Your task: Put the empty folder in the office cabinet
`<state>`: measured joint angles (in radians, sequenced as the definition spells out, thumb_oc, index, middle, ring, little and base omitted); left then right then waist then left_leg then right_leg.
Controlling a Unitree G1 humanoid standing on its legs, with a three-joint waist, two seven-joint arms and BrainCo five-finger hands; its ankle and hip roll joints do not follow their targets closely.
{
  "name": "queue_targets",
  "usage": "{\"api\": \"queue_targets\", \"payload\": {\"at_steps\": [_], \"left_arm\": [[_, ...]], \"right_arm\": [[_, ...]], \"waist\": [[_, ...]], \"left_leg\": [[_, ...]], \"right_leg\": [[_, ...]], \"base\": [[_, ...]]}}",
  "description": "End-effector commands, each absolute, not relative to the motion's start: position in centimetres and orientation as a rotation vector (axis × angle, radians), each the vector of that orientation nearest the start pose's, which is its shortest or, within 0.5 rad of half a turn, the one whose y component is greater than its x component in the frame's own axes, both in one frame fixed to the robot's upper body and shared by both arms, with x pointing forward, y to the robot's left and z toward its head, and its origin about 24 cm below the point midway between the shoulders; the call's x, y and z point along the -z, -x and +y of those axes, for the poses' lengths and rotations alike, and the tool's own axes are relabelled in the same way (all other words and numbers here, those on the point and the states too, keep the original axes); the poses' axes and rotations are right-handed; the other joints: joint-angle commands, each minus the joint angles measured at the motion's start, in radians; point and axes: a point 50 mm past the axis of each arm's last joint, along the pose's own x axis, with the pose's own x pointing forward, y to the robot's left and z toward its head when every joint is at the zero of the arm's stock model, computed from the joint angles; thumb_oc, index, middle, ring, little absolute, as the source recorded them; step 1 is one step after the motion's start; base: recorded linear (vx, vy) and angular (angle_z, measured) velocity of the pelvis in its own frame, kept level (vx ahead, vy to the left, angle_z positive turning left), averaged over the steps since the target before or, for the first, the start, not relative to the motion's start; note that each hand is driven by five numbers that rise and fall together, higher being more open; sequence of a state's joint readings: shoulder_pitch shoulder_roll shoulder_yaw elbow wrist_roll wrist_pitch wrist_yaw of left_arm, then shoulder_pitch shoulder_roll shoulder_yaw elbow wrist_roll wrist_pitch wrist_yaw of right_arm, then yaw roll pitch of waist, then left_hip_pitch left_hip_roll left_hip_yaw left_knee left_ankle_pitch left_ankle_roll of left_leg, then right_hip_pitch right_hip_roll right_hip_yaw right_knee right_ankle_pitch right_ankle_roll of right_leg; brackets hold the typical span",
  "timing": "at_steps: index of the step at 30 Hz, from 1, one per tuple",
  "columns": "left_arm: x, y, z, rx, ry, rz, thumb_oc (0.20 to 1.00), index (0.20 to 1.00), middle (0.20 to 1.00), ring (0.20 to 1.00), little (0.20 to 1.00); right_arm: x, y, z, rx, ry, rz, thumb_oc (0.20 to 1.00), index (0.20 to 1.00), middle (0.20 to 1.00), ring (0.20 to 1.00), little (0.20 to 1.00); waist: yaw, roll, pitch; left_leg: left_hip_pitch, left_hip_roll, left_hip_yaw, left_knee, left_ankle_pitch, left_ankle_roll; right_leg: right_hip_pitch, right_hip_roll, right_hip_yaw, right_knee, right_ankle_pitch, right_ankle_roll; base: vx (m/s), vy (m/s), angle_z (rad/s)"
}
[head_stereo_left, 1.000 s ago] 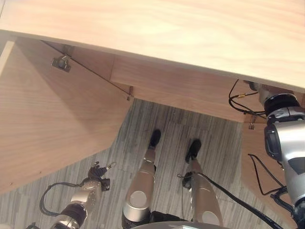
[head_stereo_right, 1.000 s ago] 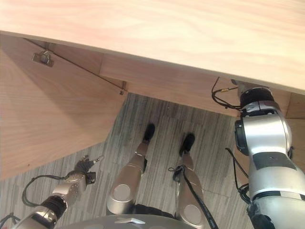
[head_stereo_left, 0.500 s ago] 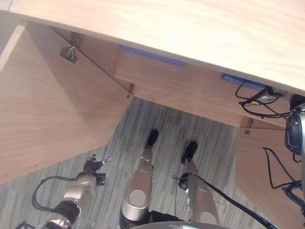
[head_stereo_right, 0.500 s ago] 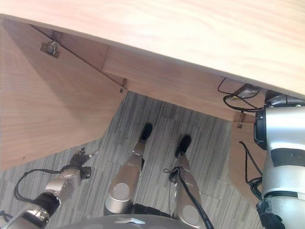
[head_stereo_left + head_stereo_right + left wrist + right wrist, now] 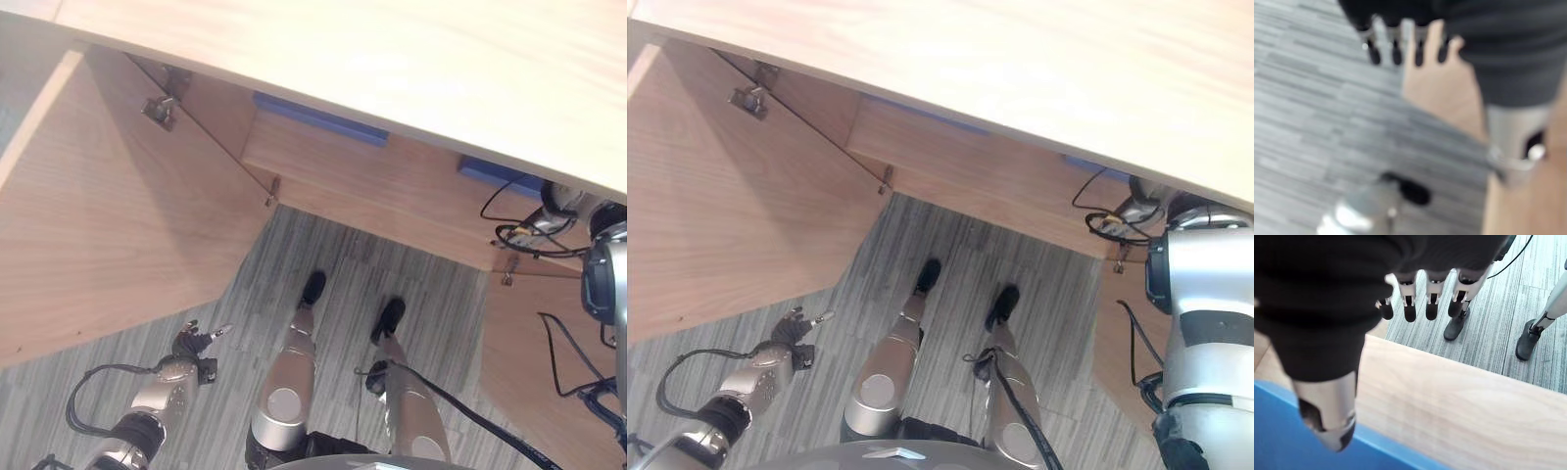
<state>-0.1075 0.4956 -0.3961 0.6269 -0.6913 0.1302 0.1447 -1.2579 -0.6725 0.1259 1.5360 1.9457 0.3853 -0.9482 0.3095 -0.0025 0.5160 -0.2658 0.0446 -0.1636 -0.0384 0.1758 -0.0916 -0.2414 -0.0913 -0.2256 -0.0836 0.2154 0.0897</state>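
Note:
A blue folder (image 5: 318, 118) lies flat on the shelf inside the wooden cabinet (image 5: 392, 59), and only its front edge peeks out under the cabinet top. The right wrist view has the folder (image 5: 1276, 431) close under my right hand (image 5: 1432, 293). That hand's fingers are straight and reach past the shelf's wooden front, and its thumb (image 5: 1327, 406) hangs over the blue surface; I cannot tell whether it touches. My left hand (image 5: 192, 345) hangs low beside the open left door, fingers relaxed and holding nothing.
The cabinet's left door (image 5: 108, 225) stands wide open with a metal hinge (image 5: 160, 108) near its top. The right door (image 5: 549, 362) is open too. Grey striped carpet (image 5: 323, 245) lies in front.
The camera has shifted, so the folder's blue edge under the cabinet top now shows. My right arm has moved toward the view's right edge. The left hand has barely moved.

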Motion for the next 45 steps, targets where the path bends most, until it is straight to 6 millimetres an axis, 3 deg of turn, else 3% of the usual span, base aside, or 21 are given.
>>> {"api": "queue_targets", "payload": {"at_steps": [1, 2, 4, 6, 7, 8, 9, 11, 12, 13, 14, 15, 17, 19, 23, 27, 30, 37, 45], "left_arm": [[9.6, -18.1, 25.1, -0.162, -0.106, 0.887, 1.0, 1.0, 1.0, 1.0, 1.0], [9.6, -18.1, 25.1, -0.162, -0.106, 0.887, 1.0, 1.0, 1.0, 1.0, 1.0], [10.0, -18.1, 24.3, -0.152, -0.11, 0.909, 1.0, 1.0, 1.0, 1.0, 1.0], [10.0, -18.1, 24.3, -0.152, -0.11, 0.909, 1.0, 1.0, 1.0, 1.0, 1.0], [10.6, -18.0, 23.1, -0.152, -0.109, 0.948, 1.0, 1.0, 1.0, 1.0, 1.0], [10.8, -17.9, 22.8, -0.156, -0.108, 0.961, 1.0, 1.0, 1.0, 1.0, 1.0], [11.4, -17.3, 22.0, -0.167, -0.102, 0.993, 1.0, 1.0, 1.0, 1.0, 1.0], [11.6, -17.2, 21.7, -0.172, -0.101, 1.004, 1.0, 1.0, 1.0, 1.0, 1.0], [12.0, -16.8, 21.3, -0.178, -0.1, 1.02, 1.0, 1.0, 1.0, 1.0, 1.0], [12.8, -15.9, 20.8, -0.192, -0.101, 1.053, 1.0, 1.0, 1.0, 1.0, 1.0], [12.8, -15.9, 20.8, -0.192, -0.101, 1.053, 1.0, 1.0, 1.0, 1.0, 1.0], [13.2, -15.6, 20.5, -0.218, -0.092, 1.073, 1.0, 1.0, 1.0, 1.0, 1.0], [13.7, -15.0, 20.3, -0.256, -0.08, 1.103, 1.0, 1.0, 1.0, 1.0, 1.0], [14.3, -14.2, 20.3, -0.292, -0.064, 1.136, 1.0, 1.0, 1.0, 1.0, 1.0], [15.1, -12.8, 20.7, -0.358, -0.053, 1.203, 1.0, 1.0, 1.0, 1.0, 1.0], [15.9, -11.0, 21.4, -0.434, -0.05, 1.333, 1.0, 1.0, 1.0, 1.0, 1.0], [16.1, -10.5, 21.4, -0.435, -0.068, 1.379, 1.0, 1.0, 1.0, 1.0, 1.0], [16.3, -9.6, 21.6, -0.443, -0.096, 1.432, 1.0, 1.0, 1.0, 1.0, 1.0], [15.9, -10.4, 22.6, -0.423, -0.163, 1.422, 1.0, 1.0, 1.0, 1.0, 1.0]], "right_arm": [[-10.9, -35.3, -29.3, 0.97, -1.352, 0.904, 1.0, 1.0, 1.0, 1.0, 1.0], [-10.9, -35.3, -29.3, 0.97, -1.352, 0.904, 1.0, 1.0, 1.0, 1.0, 1.0], [-8.4, -34.9, -27.9, 0.944, -1.357, 0.981, 1.0, 1.0, 1.0, 1.0, 1.0], [-8.4, -34.9, -27.9, 0.944, -1.357, 0.981, 1.0, 1.0, 1.0, 1.0, 1.0], [-4.9, -33.8, -26.1, 0.924, -1.345, 1.084, 1.0, 1.0, 1.0, 1.0, 1.0], [-3.9, -33.4, -25.5, 0.911, -1.337, 1.123, 1.0, 1.0, 1.0, 1.0, 1.0], [-1.0, -32.0, -23.9, 0.905, -1.311, 1.2, 1.0, 1.0, 1.0, 1.0, 1.0], [0.1, -31.4, -23.3, 0.902, -1.284, 1.226, 1.0, 1.0, 1.0, 1.0, 1.0], [1.9, -30.5, -22.5, 0.903, -1.216, 1.238, 1.0, 1.0, 1.0, 1.0, 1.0], [5.3, -28.0, -20.2, 0.845, -0.947, 1.334, 1.0, 1.0, 1.0, 1.0, 1.0], [5.3, -28.0, -20.2, 0.845, -0.947, 1.334, 1.0, 1.0, 1.0, 1.0, 1.0], [8.3, -25.0, -17.2, 0.753, -0.879, 1.459, 1.0, 1.0, 1.0, 1.0, 1.0], [10.3, -22.5, -14.9, 0.687, -0.805, 1.521, 1.0, 1.0, 1.0, 1.0, 1.0], [11.8, -20.5, -14.0, 0.647, -0.73, 1.545, 1.0, 1.0, 1.0, 1.0, 1.0], [13.4, -17.7, -13.2, 0.569, -0.597, 1.565, 1.0, 1.0, 1.0, 1.0, 1.0], [14.1, -16.9, -12.6, 0.395, -0.373, 1.519, 1.0, 1.0, 1.0, 1.0, 1.0], [14.2, -16.6, -12.1, 0.341, -0.34, 1.518, 1.0, 1.0, 1.0, 1.0, 1.0], [14.2, -16.8, -12.4, 0.356, -0.373, 1.486, 1.0, 1.0, 1.0, 1.0, 1.0], [13.3, -19.7, -14.1, 0.447, -0.561, 1.233, 1.0, 1.0, 1.0, 1.0, 1.0]], "waist": [[0.008, 0.026, -0.121], [0.008, 0.026, -0.121], [-0.002, 0.03, -0.143], [-0.002, 0.03, -0.143], [-0.02, 0.035, -0.176], [-0.026, 0.035, -0.186], [-0.04, 0.035, -0.211], [-0.046, 0.035, -0.218], [-0.055, 0.034, -0.228], [-0.076, 0.028, -0.249], [-0.076, 0.028, -0.249], [-0.093, 0.022, -0.258], [-0.109, 0.014, -0.271], [-0.118, 0.009, -0.288], [-0.137, -0.003, -0.314], [-0.162, -0.014, -0.327], [-0.168, -0.019, -0.331], [-0.186, -0.032, -0.34], [-0.213, -0.035, -0.327]], "left_leg": [[0.036, 0.05, 0.053, -0.049, -0.12, -0.003], [0.036, 0.05, 0.053, -0.049, -0.12, -0.003], [0.057, 0.04, 0.063, -0.049, -0.13, 0.007], [0.057, 0.04, 0.063, -0.049, -0.13, 0.007], [0.094, 0.03, 0.081, -0.049, -0.149, 0.021], [0.109, 0.027, 0.085, -0.049, -0.155, 0.026], [0.14, 0.02, 0.096, -0.049, -0.163, 0.036], [0.15, 0.017, 0.097, -0.049, -0.168, 0.04], [0.167, 0.013, 0.1, -0.049, -0.173, 0.047], [0.207, 0.005, 0.113, -0.049, -0.183, 0.062], [0.207, 0.005, 0.113, -0.049, -0.183, 0.062], [0.233, -0.001, 0.117, -0.049, -0.197, 0.071], [0.262, -0.008, 0.118, -0.048, -0.204, 0.083], [0.278, -0.014, 0.125, -0.047, -0.205, 0.091], [0.299, -0.028, 0.134, -0.038, -0.22, 0.105], [0.305, -0.044, 0.145, -0.022, -0.241, 0.119], [0.305, -0.049, 0.151, -0.014, -0.249, 0.124], [0.309, -0.056, 0.163, -0.001, -0.267, 0.133], [0.343, -0.068, 0.176, 0.0, -0.275, 0.128]], "right_leg": [[0.033, -0.063, -0.01, -0.004, -0.162, 0.102], [0.033, -0.063, -0.01, -0.004, -0.162, 0.102], [0.043, -0.071, -0.004, -0.004, -0.157, 0.105], [0.043, -0.071, -0.004, -0.004, -0.157, 0.105], [0.066, -0.079, 0.007, -0.004, -0.157, 0.111], [0.075, -0.081, 0.01, -0.004, -0.156, 0.113], [0.094, -0.085, 0.016, -0.004, -0.154, 0.118], [0.098, -0.086, 0.02, -0.004, -0.151, 0.119], [0.106, -0.09, 0.027, -0.004, -0.145, 0.122], [0.127, -0.097, 0.043, -0.004, -0.133, 0.129], [0.127, -0.097, 0.043, -0.004, -0.133, 0.129], [0.135, -0.106, 0.054, -0.004, -0.122, 0.128], [0.144, -0.112, 0.063, -0.004, -0.107, 0.13], [0.15, -0.113, 0.069, -0.004, -0.097, 0.13], [0.147, -0.117, 0.081, -0.004, -0.08, 0.123], [0.137, -0.118, 0.108, -0.004, -0.07, 0.118], [0.134, -0.117, 0.115, -0.004, -0.069, 0.118], [0.137, -0.115, 0.13, -0.004, -0.066, 0.114], [0.087, -0.143, 0.084, -0.004, -0.019, 0.107]], "base": [[-0.03, 0.072, -0.02], [-0.06, 0.094, -0.07], [-0.06, 0.114, -0.08], [-0.03, 0.109, -0.02], [-0.04, 0.214, -0.03], [-0.06, 0.323, 0.0], [-0.02, 0.158, 0.01], [-0.01, 0.099, -0.18], [0.01, 0.159, -0.34], [0.01, 0.135, -0.16], [-0.03, 0.143, -0.36], [-0.04, 0.057, -0.31], [-0.03, 0.064, -0.3], [-0.03, 0.053, -0.11], [-0.03, 0.03, -0.08], [-0.06, 0.021, -0.08], [-0.03, 0.005, -0.03], [-0.04, 0.013, -0.02], [-0.06, 0.068, -0.21]]}}
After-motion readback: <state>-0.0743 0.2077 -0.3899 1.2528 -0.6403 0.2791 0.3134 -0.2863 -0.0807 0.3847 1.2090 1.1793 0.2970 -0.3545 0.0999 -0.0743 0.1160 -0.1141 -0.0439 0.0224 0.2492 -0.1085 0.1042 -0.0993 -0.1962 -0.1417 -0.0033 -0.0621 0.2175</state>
